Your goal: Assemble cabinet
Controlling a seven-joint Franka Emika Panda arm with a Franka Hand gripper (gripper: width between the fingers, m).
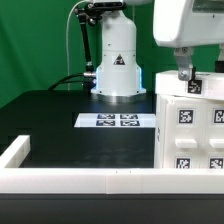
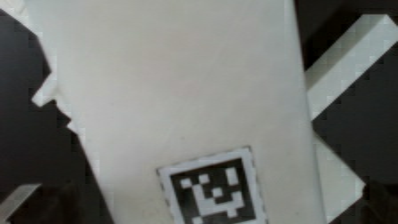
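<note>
Pincer (image 1: 184, 76) sits at upper right, atop the cabinet (image 1: 190, 125). It is fully open. Cabinet rests on the counter (image 1: 60, 125).

You are looking at the cabinet (image 1: 190, 125), a large white box sitting upright at the exterior view's right, showing black-and-white square tags on its faces; it is filling the wrist view (image 2: 178, 100).

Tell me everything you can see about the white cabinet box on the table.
The cabinet is a large white box, plastic by its look, carrying square black-and-white tags on its top and front. It stands on the black table at the exterior view's right, beside the white border rail. The gripper sits right above its top; contact is unclear. The wrist view shows a white panel with one tag.
</note>
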